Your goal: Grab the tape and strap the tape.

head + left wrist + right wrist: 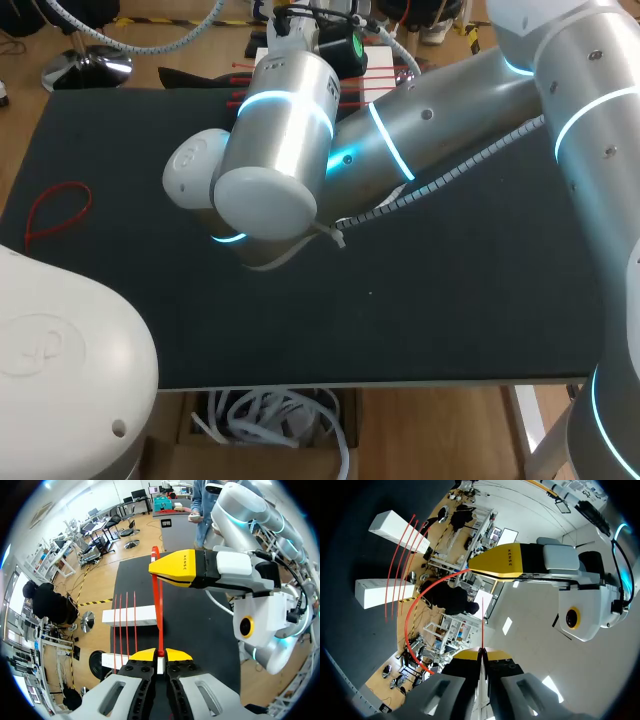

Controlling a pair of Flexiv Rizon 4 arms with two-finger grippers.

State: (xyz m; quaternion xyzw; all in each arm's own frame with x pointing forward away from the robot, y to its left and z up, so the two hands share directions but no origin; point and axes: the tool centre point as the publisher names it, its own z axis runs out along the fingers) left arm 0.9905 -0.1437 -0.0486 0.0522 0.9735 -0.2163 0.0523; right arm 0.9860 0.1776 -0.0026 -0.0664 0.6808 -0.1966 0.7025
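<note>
A red strap (pixel 159 611) runs straight out from my left gripper (pixel 161 655), which is shut on its lower end. Farther along, the strap's top passes behind the yellow fingers (pixel 176 569) of my right arm. In the right wrist view my right gripper (pixel 481 653) is shut on a thin red strap end (pixel 483 622). From the left arm's yellow fingers (pixel 495 564) ahead of it, the rest of the strap (pixel 411 611) bows out in a wide curve. In the head view my right arm (pixel 280 130) reaches across the table and both grippers' fingers are out of view.
Two white blocks (pixel 129 616) (pixel 394 524) at the table's far edge carry several spare red straps (pixel 125 625) laid across them. A looped red strap (pixel 56 210) lies on the dark mat (pixel 450 290) at the left. My left arm's white housing (pixel 60 350) fills the near left corner.
</note>
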